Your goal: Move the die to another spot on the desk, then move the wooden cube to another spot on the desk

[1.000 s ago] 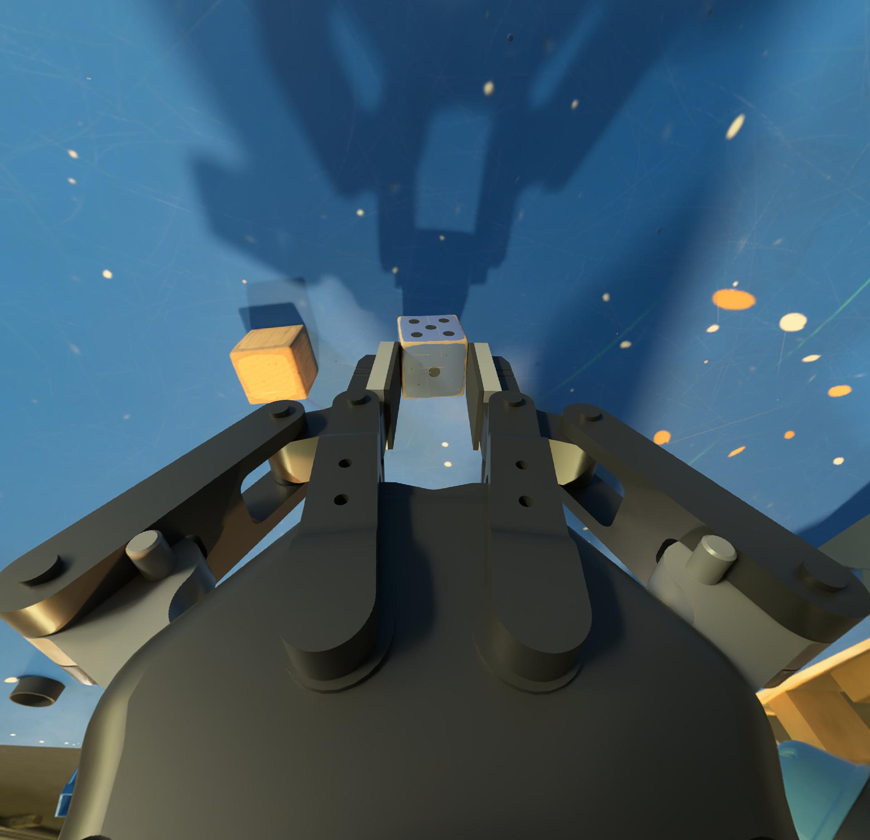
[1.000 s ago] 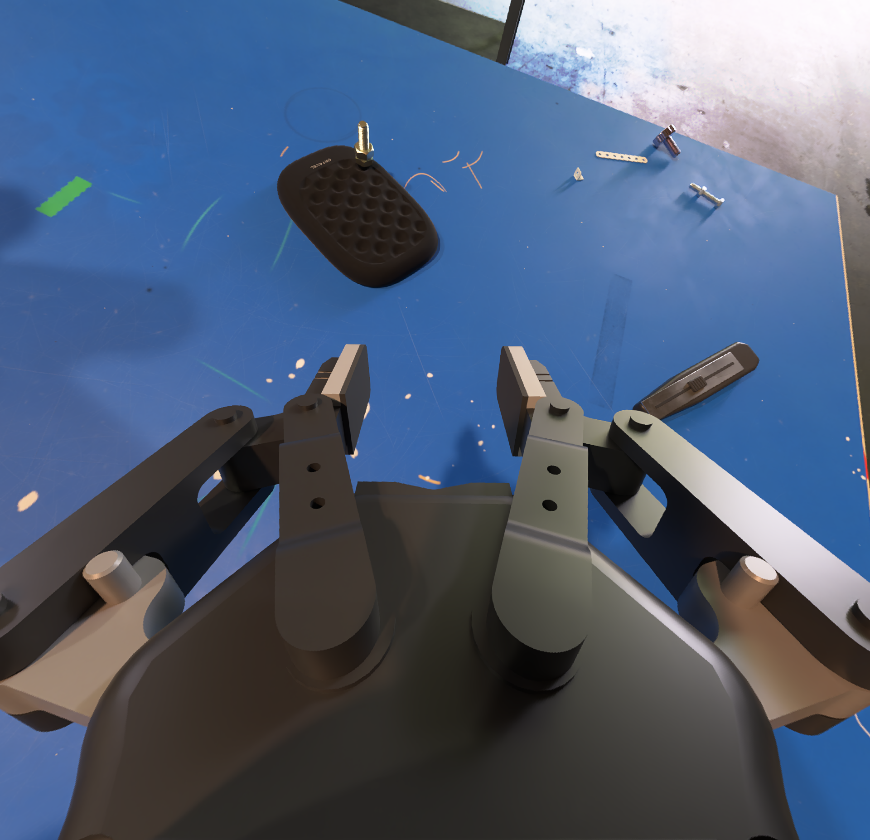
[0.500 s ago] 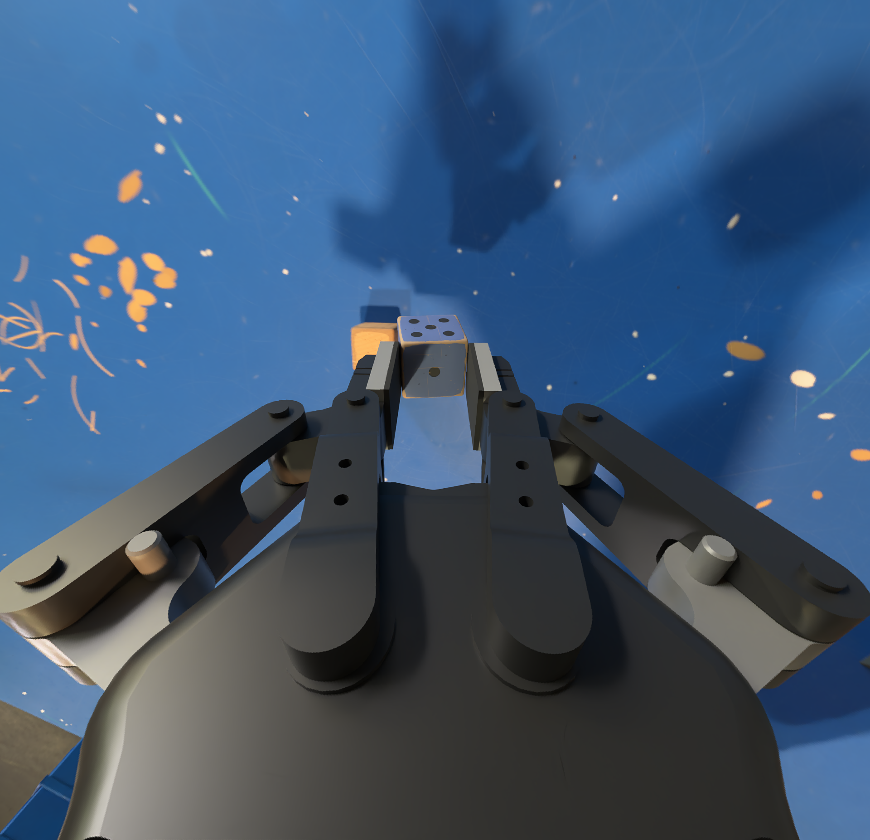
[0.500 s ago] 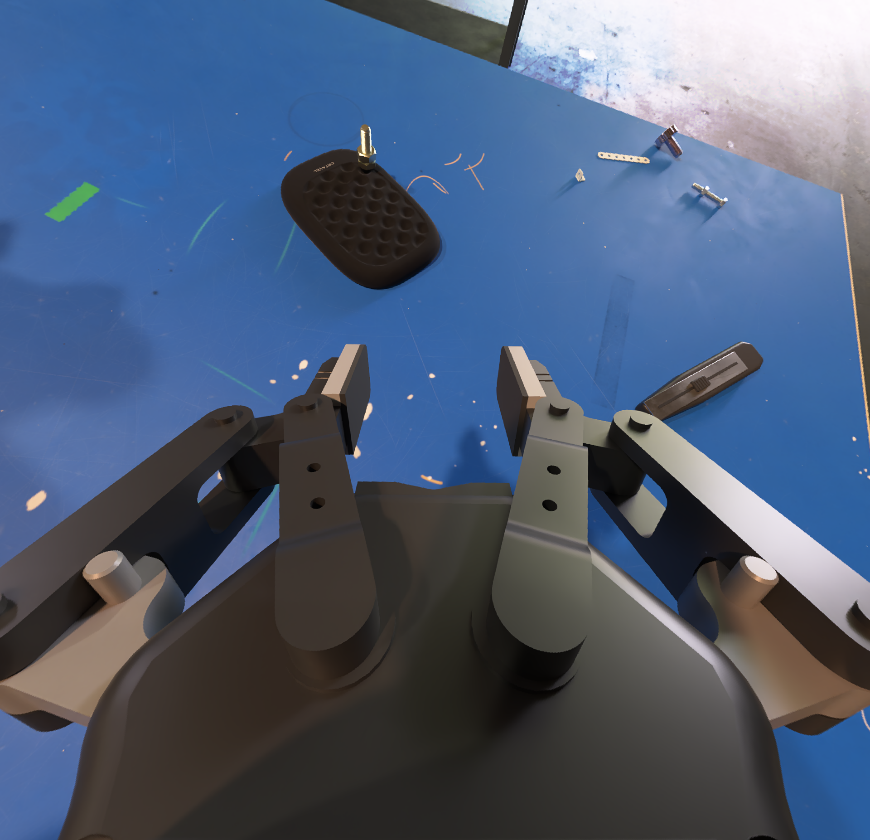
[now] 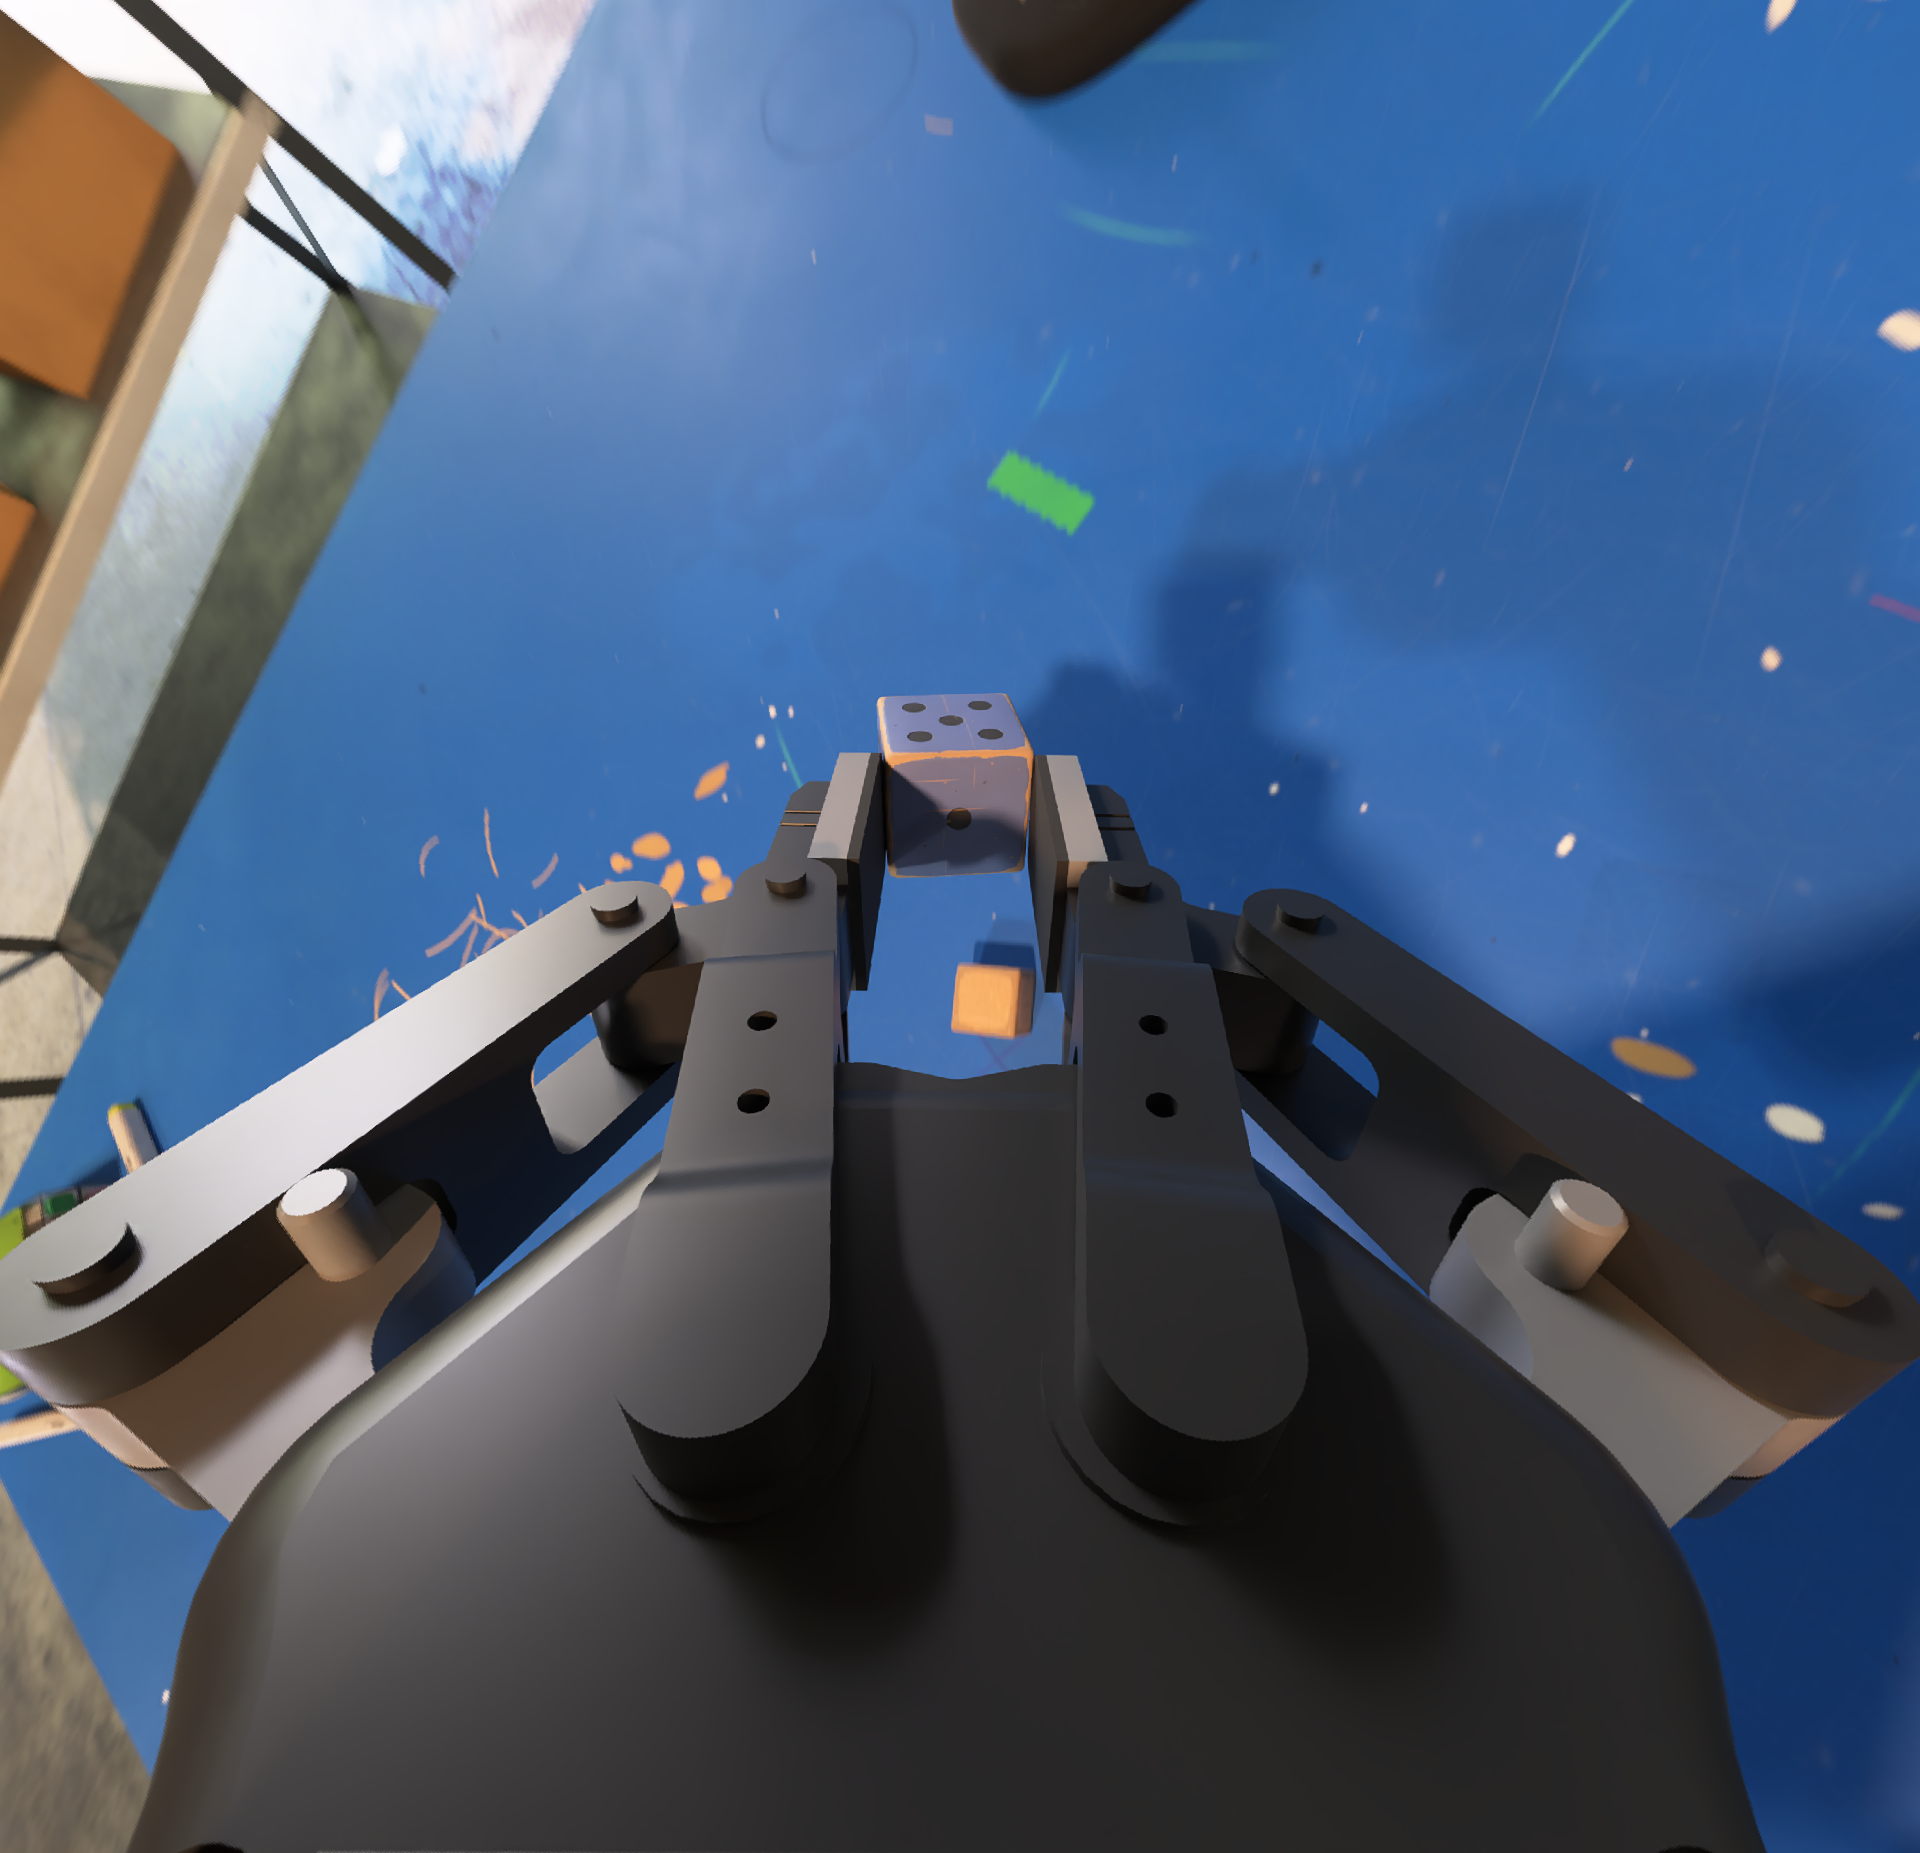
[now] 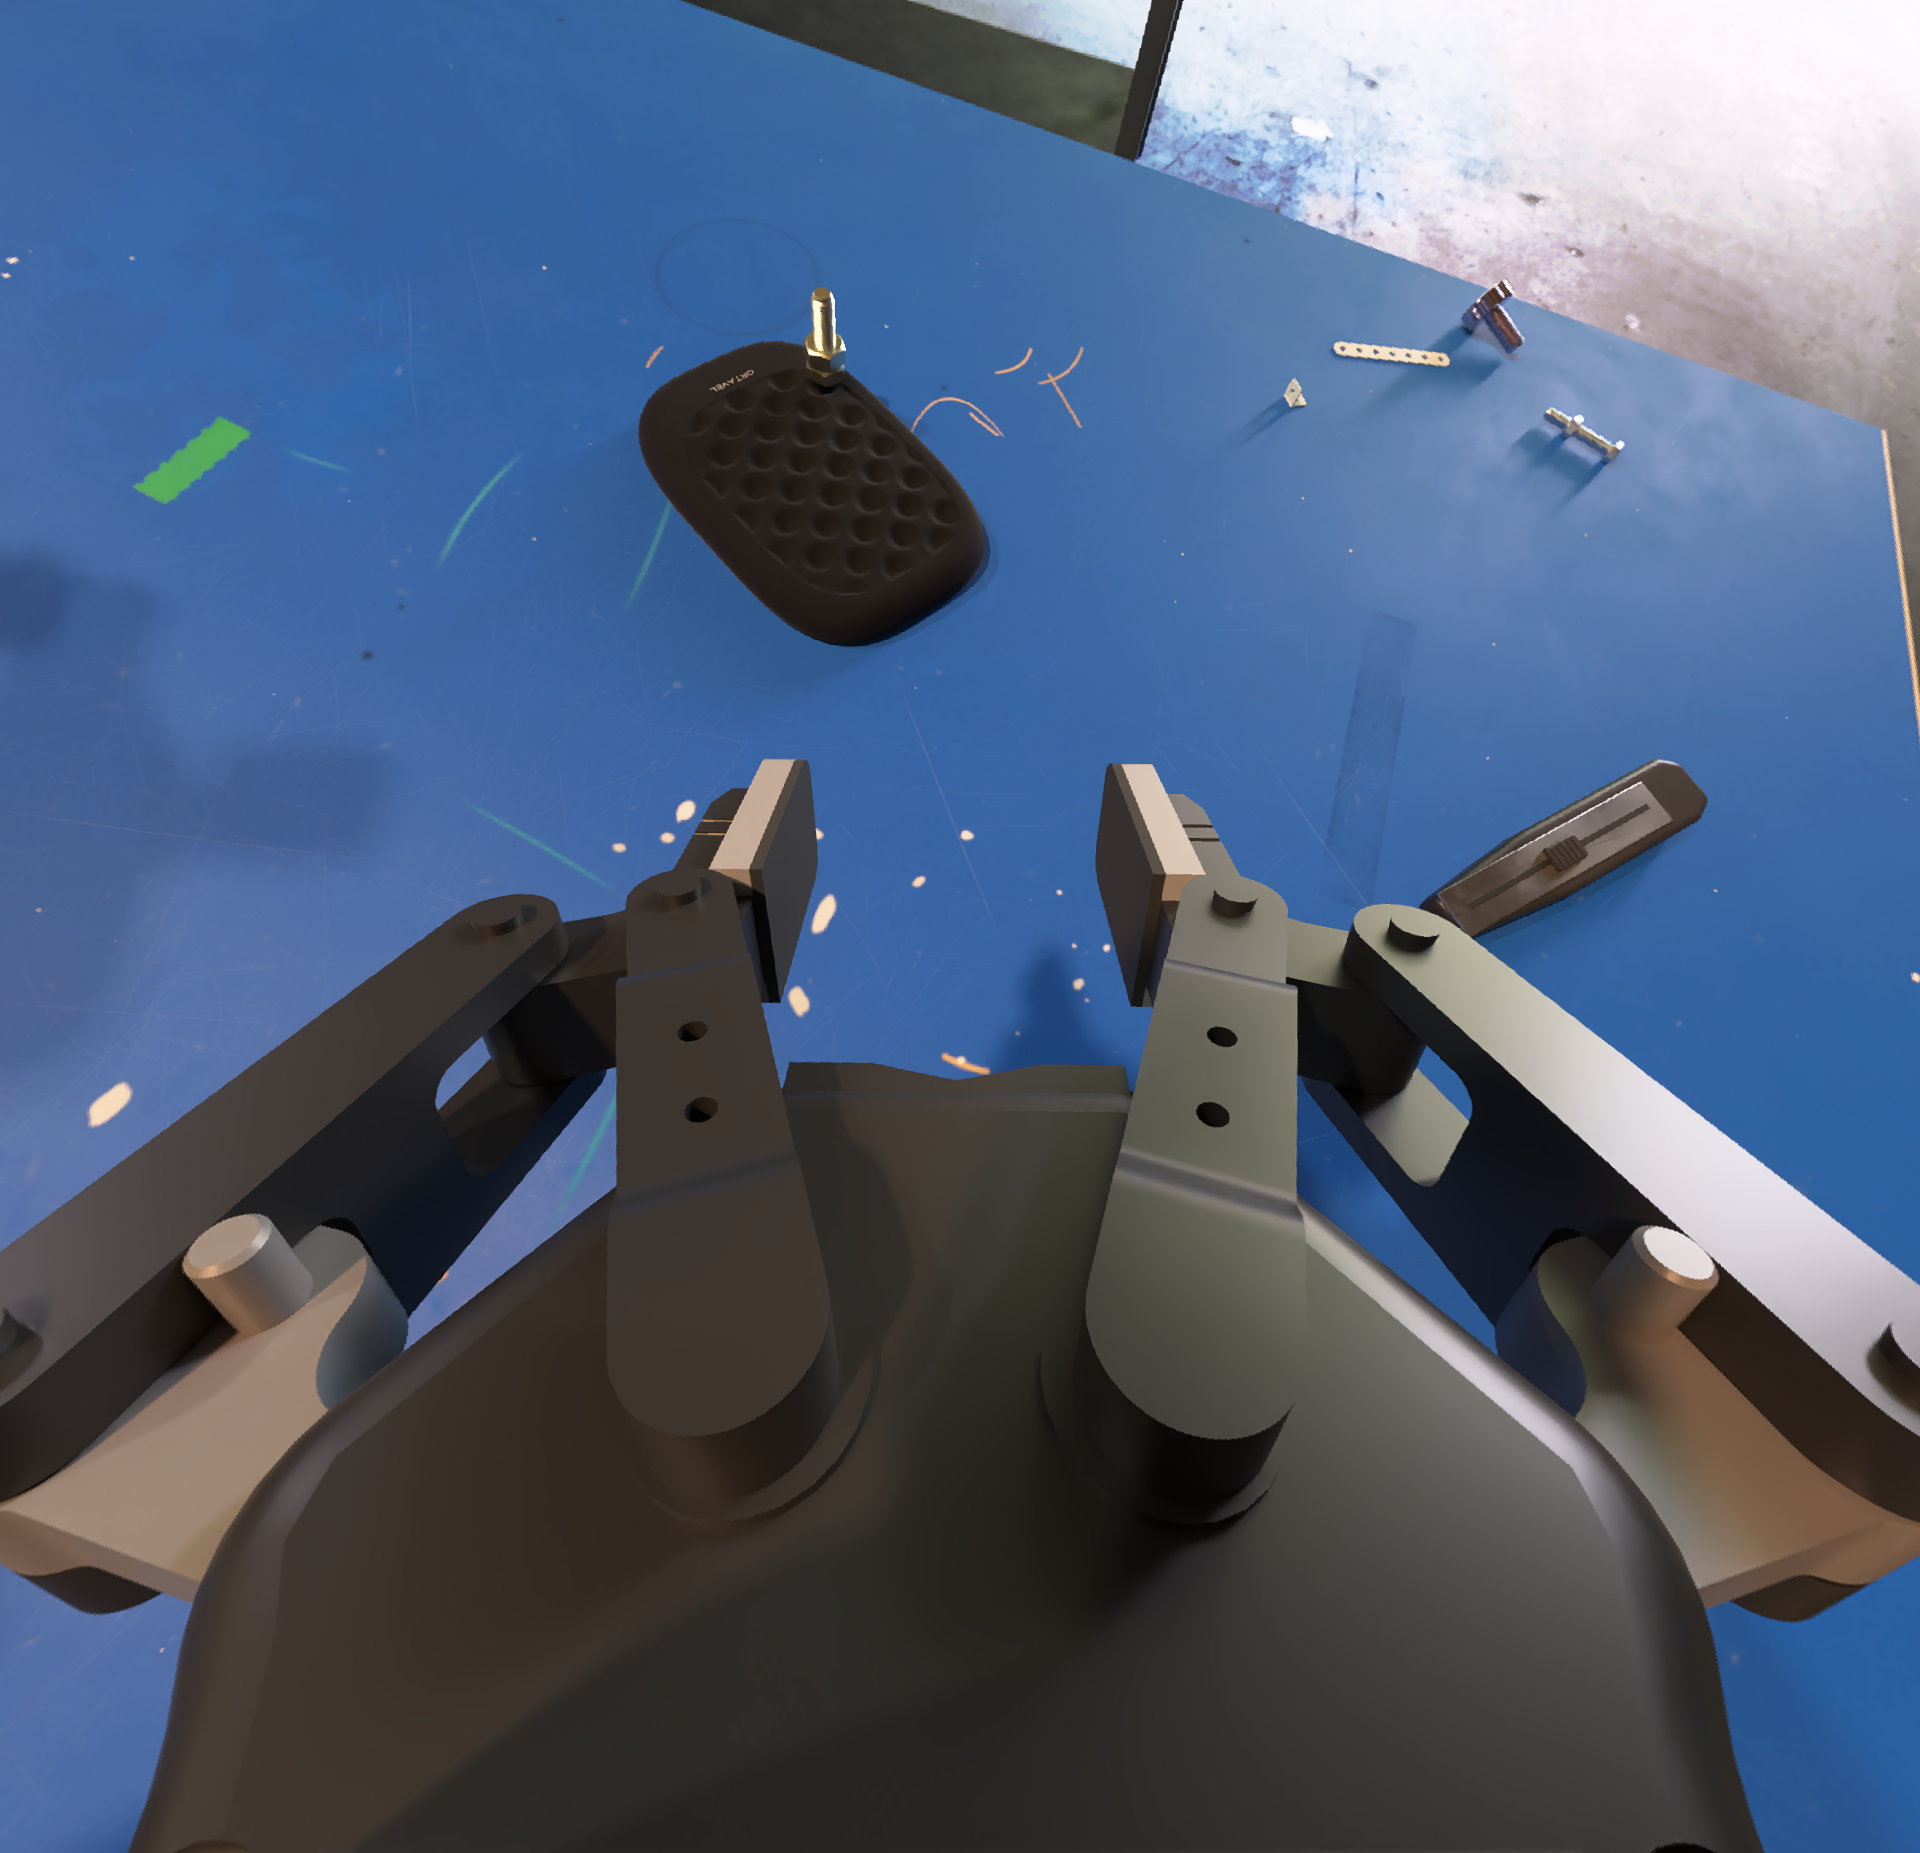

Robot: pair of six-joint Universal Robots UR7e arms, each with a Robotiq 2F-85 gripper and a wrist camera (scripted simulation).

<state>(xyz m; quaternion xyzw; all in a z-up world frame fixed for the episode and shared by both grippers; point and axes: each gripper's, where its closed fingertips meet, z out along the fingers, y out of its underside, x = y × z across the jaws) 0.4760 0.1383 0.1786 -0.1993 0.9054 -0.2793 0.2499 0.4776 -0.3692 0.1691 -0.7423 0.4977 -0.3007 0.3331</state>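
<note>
In the left wrist view my left gripper [image 5: 954, 811] is shut on the white die [image 5: 954, 780], its pads pressed against two opposite faces, and holds it well above the blue desk [image 5: 1299, 432]. The small wooden cube [image 5: 990, 1000] lies on the desk far below, seen through the gap between the fingers. In the right wrist view my right gripper [image 6: 956, 827] is open and empty above the desk [image 6: 416, 245]. Neither the die nor the cube shows in that view.
A black dimpled pad [image 6: 816, 494] with a brass bolt [image 6: 824, 333] at its end lies mid-desk; its edge shows in the left wrist view [image 5: 1070, 6]. A green tape strip [image 5: 1039, 492], a dark utility knife [image 6: 1569, 847] and small metal parts [image 6: 1392, 354] lie around. The desk's edge [image 5: 343, 515] runs on the left of the left wrist view.
My left gripper has risen and swung with the die; the wooden cube now appears smaller and below the fingers, and the desk edge and black pad came into view. The right gripper barely moved.
</note>
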